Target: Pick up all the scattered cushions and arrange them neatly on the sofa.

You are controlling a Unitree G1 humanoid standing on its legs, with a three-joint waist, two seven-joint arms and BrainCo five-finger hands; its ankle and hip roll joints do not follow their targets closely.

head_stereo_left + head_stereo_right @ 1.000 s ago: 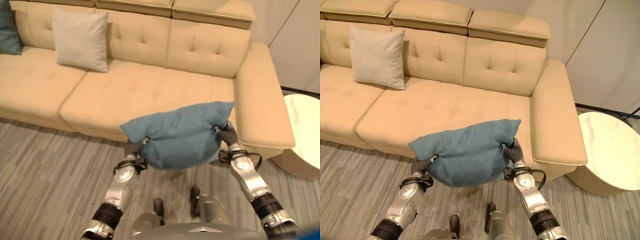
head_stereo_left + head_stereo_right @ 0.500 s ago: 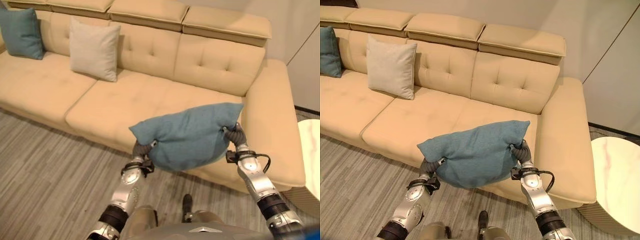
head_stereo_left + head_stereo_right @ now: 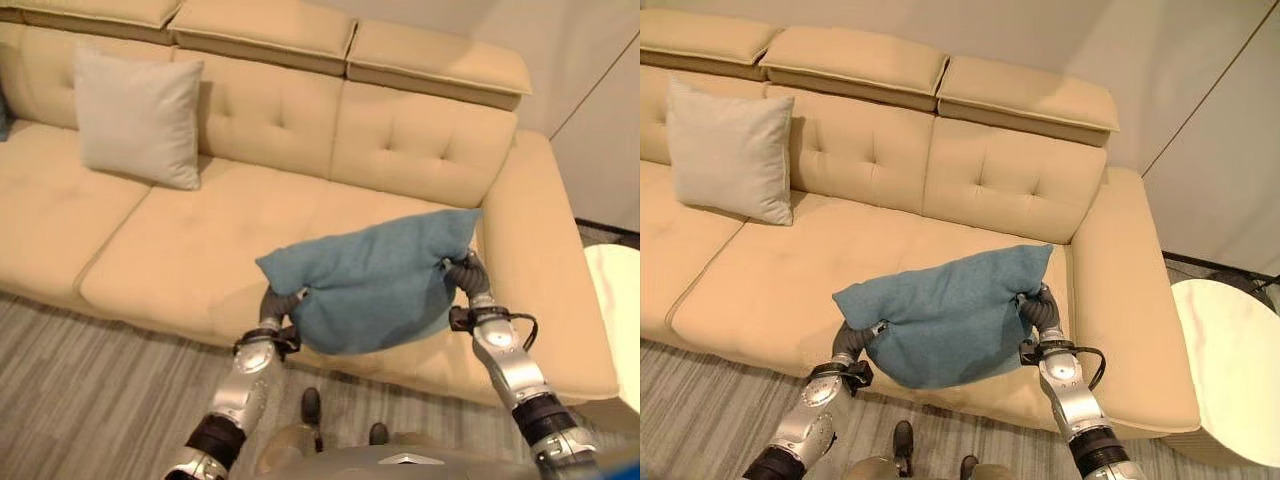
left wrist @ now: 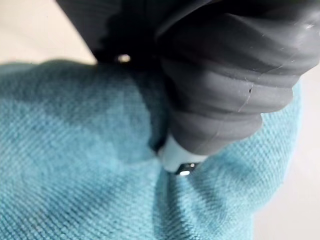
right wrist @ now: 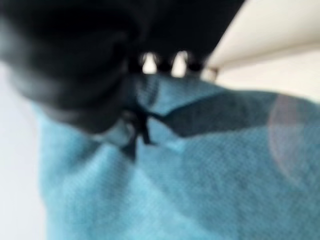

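So at this point it looked like the job was partway done. One pale grey square fabric cushion (image 3: 137,117) was already propped upright against the backrest of the beige tufted leather sofa (image 3: 420,140), toward its left end, and it looked tidy enough. The teal woven fabric cushion (image 3: 370,278) wasn't on the sofa yet. It hung in the air between both hands, right over the front edge of the right-hand seat, so what was left for this one was basically to carry it forward and stand it against the backrest.

The left hand (image 3: 275,304) had its fingers bunched into the cushion's upper left corner, and the right hand (image 3: 462,272) was clamped on the upper right corner. The wrist views showed fabric puckered tight around both grips.

The cushion itself looked soft and a bit floppy, sagging in the middle, tilted with its right corner higher. Couldn't tell whether more cushions were lying around on the striped grey floor (image 3: 70,380).
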